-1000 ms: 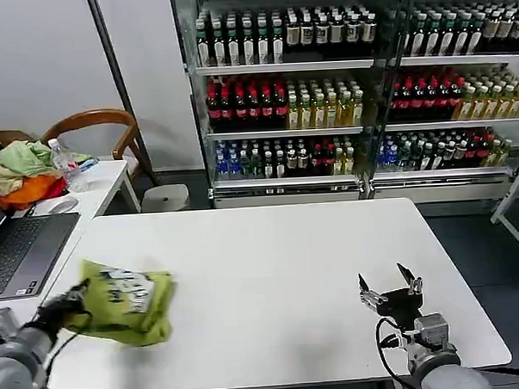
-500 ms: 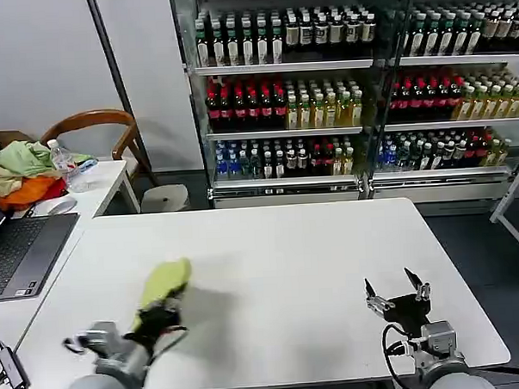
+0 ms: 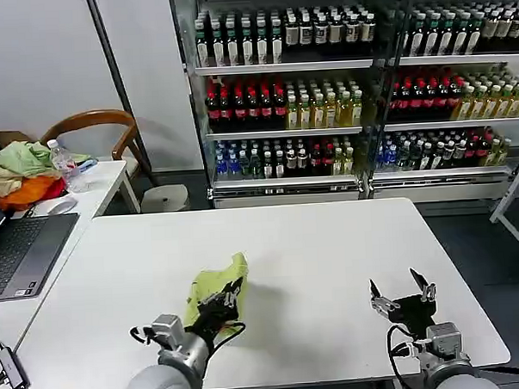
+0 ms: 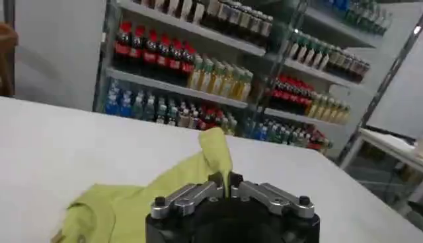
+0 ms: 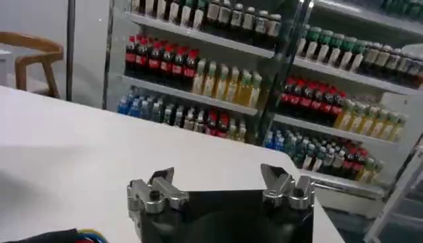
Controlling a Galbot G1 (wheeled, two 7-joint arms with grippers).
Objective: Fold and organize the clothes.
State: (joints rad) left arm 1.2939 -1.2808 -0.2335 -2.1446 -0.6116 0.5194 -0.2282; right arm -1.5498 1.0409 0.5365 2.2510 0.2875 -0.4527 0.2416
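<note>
Clothes for this task come down to one lime-green T-shirt (image 3: 214,293), which hangs bunched in the lower left-centre of the head view above the white table (image 3: 314,252), one end poking up toward the middle of the frame. At its near end sits the left gripper (image 3: 220,306), and the left wrist view shows why: the left gripper (image 4: 226,183) has its fingers drawn together on a fold of the T-shirt (image 4: 158,191), a peak of cloth standing just above them. Judging by this, the step in hand is carrying the shirt toward the middle of the table, with no fold made yet. The next move probably calls for setting the cloth down and spreading it flat, since a crumpled heap cannot be folded neatly; the second arm would likely have to take an opposite edge. Farther right, in the lower right of the head view, the right gripper (image 3: 400,296) waits above the table with its fingers apart and nothing between them. The right wrist view confirms the spread fingers of that gripper (image 5: 221,187) over bare tabletop. Only the head view places shirt and idle arm together; the left wrist view alone shows the pinch itself.
</note>
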